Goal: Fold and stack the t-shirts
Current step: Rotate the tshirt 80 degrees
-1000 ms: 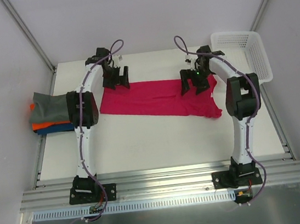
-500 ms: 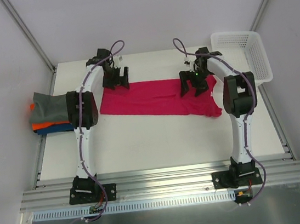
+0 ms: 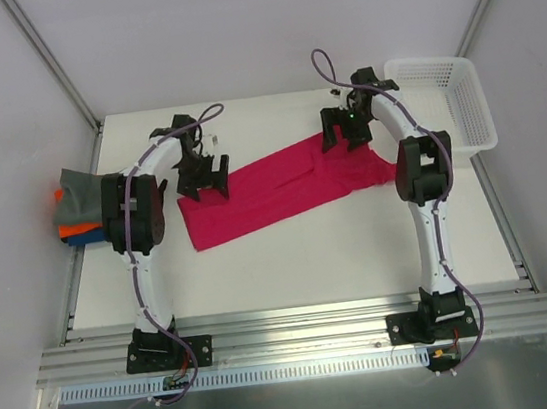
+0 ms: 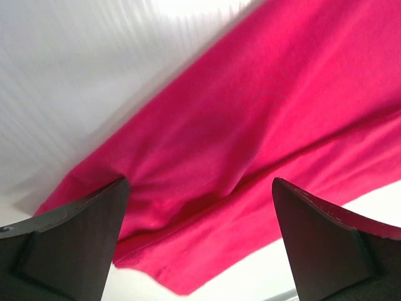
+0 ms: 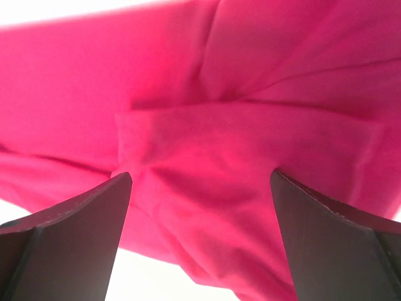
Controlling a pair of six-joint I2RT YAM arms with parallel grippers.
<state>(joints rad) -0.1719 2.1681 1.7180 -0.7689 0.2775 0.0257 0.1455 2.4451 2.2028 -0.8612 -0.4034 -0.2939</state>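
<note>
Top view, left gripper (image 3: 205, 185): jaws spread wide and pointing down over the left end of the red shirt (image 3: 272, 190); nothing is pinched.
Top view, right gripper (image 3: 344, 145): jaws spread wide over the shirt's far right end; nothing is pinched.
Top view, red shirt: a long narrow band on the table (image 3: 291, 263), reaching from one gripper to the other. It lies on a slant, with the end under the left gripper nearer the arm bases and the end under the right gripper farther off. A bit of cloth sticks out to the right of the right gripper. I cannot tell whether any fingertip touches the cloth.
Top view, stack (image 3: 78, 215): folded shirts well to the left of the left gripper, grey on top with orange and blue beneath; the left arm partly hides them.
Top view, basket (image 3: 461, 99): white, just to the right of the right gripper and apart from the shirt.
Left wrist, left fingers (image 4: 69, 244): two dark fingers standing well apart.
Left wrist, red shirt: lies below and ahead of the fingers. Its edge runs diagonally, with white table up and to the left, and a soft crease crosses it. The view is blurred.
Right wrist, right fingers (image 5: 69, 244): two dark fingers standing well apart.
Right wrist, red shirt: fills the view under and ahead of the fingers. It is rumpled, with a folded layer lying between them.
</note>
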